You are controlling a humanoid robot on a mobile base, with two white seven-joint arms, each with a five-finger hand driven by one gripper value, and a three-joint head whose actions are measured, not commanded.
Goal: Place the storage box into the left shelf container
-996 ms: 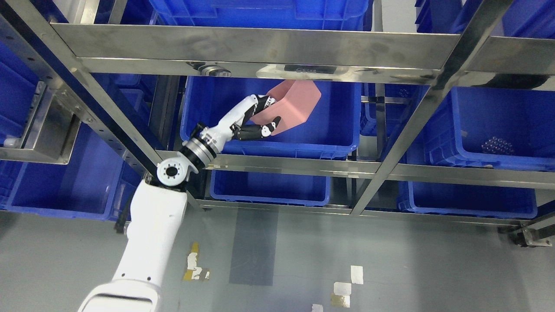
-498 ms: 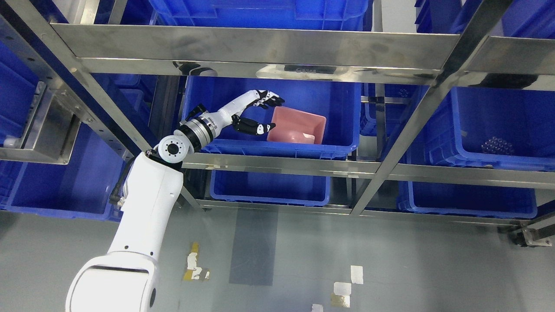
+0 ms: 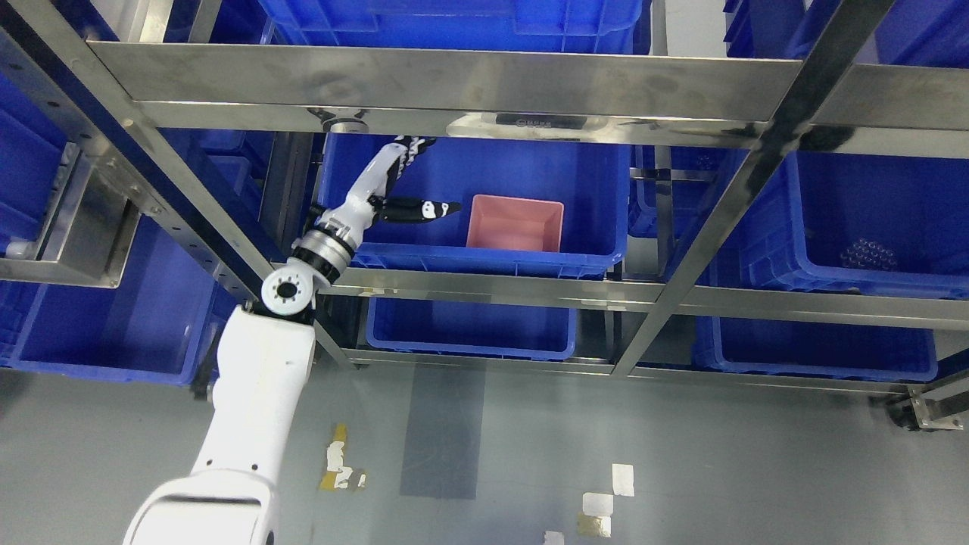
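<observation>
A pink storage box [image 3: 515,223] rests open side up inside the blue shelf container [image 3: 598,182] on the middle shelf level. My left hand [image 3: 412,185] is over the left part of that container, apart from the pink box and to its left. Its fingers are spread and hold nothing; the upper fingers are partly hidden behind the steel shelf rail. The thumb [image 3: 428,210] points toward the box. My white left arm [image 3: 257,393] comes up from the lower left. The right arm is not in view.
Steel shelf rails [image 3: 454,83] and slanted posts [image 3: 727,212] frame the openings. More blue containers stand to the right [image 3: 870,227], below [image 3: 469,325], at the left [image 3: 113,318] and above. The grey floor [image 3: 530,454] carries tape marks.
One second ago my left hand held the pink box tilted above the container. It let go; the box dropped and settled flat inside. The hand opened and drew back left and upward.
</observation>
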